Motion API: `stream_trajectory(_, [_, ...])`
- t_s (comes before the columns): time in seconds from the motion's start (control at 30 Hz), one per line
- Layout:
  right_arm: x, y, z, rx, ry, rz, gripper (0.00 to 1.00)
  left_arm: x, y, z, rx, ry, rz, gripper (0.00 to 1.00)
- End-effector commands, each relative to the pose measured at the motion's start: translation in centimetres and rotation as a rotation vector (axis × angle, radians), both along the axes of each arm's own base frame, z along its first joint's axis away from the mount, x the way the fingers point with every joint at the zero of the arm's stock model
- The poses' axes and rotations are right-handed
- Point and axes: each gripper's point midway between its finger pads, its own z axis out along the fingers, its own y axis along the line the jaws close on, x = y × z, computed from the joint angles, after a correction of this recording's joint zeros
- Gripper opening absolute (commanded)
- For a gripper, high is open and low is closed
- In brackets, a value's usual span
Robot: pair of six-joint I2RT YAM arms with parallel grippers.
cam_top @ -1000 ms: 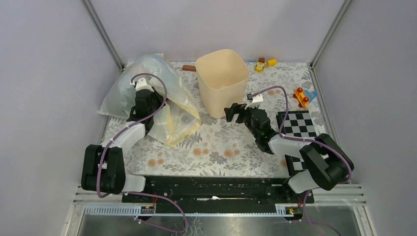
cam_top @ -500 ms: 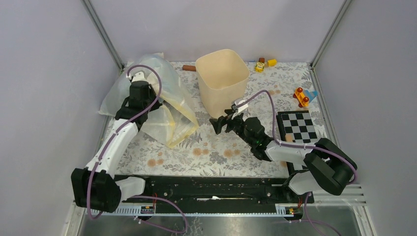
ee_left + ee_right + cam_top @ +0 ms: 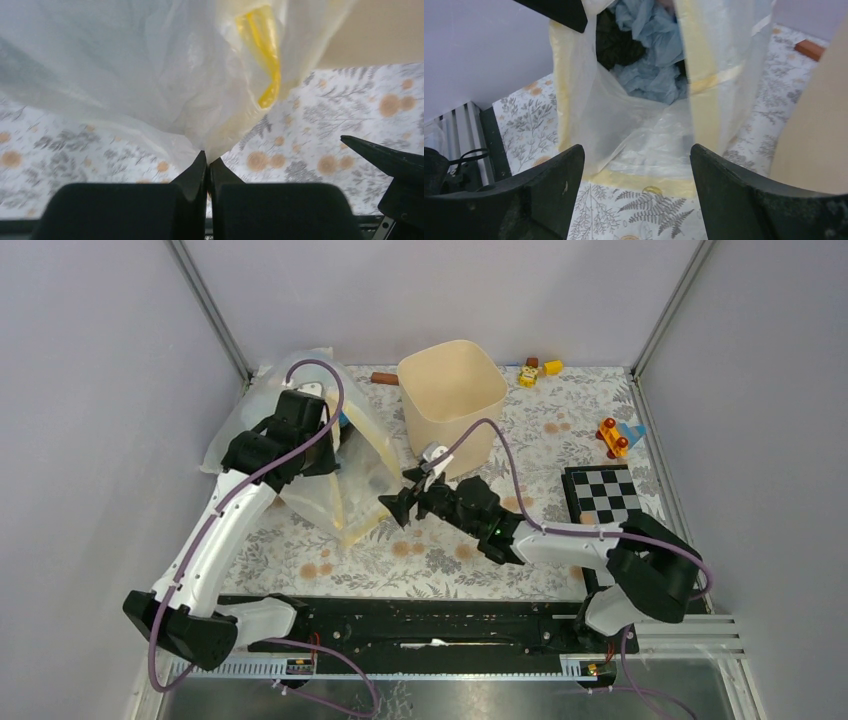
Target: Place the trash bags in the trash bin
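The light-blue trash bags (image 3: 649, 50) lie crumpled inside the big clear and pale-yellow plastic bag (image 3: 350, 490), seen through its open mouth in the right wrist view; a small blue patch shows in the top view (image 3: 343, 421). My left gripper (image 3: 322, 460) is shut on the big bag's film (image 3: 190, 90) and holds its edge up; its jaws (image 3: 207, 161) pinch the film. My right gripper (image 3: 398, 495) is open and empty, its jaws (image 3: 636, 155) wide apart just in front of the bag's mouth. The cream trash bin (image 3: 450, 405) stands upright to the right of the bag and shows at the right edge (image 3: 819, 125).
A checkerboard (image 3: 600, 495) lies at the right. A toy car (image 3: 612, 437), small yellow toys (image 3: 527, 375) and a brown cylinder (image 3: 385, 378) lie near the back edge. Grey walls close in the floral table (image 3: 450, 550).
My right gripper has moved left from the bin's front to the big bag's mouth. My left arm has stretched out and raised the bag's edge.
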Motion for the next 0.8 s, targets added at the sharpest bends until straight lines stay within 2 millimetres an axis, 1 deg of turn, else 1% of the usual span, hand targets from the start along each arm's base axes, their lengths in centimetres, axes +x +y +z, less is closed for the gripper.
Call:
stream_trajectory(0.0, [-0.8, 3.0, 0.1, -0.036, -0.013, 0.027, 0.8, -3.6, 2.7, -0.4, 0.151, 0.152, 0.039, 0.0])
stream_trajectory(0.1, [-0.7, 4.7, 0.3, -0.003, 0.025, 0.026, 0.64, -5.0, 4.8, 0.1, 0.237, 0.17, 0.119, 0.0])
stream_trajectory(0.2, [-0.3, 6.3, 0.1, 0.046, 0.077, 0.018, 0.46, -5.3, 6.7, 0.5, 0.313, 0.153, 0.19, 0.0])
stream_trajectory(0.27, [0.3, 7.5, -0.7, 0.058, 0.111, 0.002, 0.39, -5.3, 7.4, 0.7, 0.338, 0.144, 0.213, 0.0])
stream_trajectory(0.37, [1.4, 9.1, -1.2, 0.098, 0.157, -0.026, 0.39, -5.2, 7.7, 1.3, 0.349, 0.121, 0.23, 0.0])
stream_trajectory(0.47, [2.5, 11.4, -2.0, 0.124, 0.193, -0.033, 0.39, -5.0, 8.0, 2.6, 0.347, 0.075, 0.237, 0.0])
stream_trajectory(0.53, [3.5, 12.5, -2.3, 0.153, 0.221, -0.056, 0.4, -4.9, 7.9, 3.6, 0.329, 0.037, 0.222, 0.0])
stream_trajectory(0.63, [5.1, 13.3, -2.5, 0.205, 0.251, -0.126, 0.43, -4.2, 6.9, 4.4, 0.284, -0.01, 0.173, 0.0])
stream_trajectory(0.77, [6.3, 14.5, -2.4, 0.264, 0.273, -0.162, 0.4, -2.9, 4.6, 4.8, 0.209, -0.051, 0.076, 0.0])
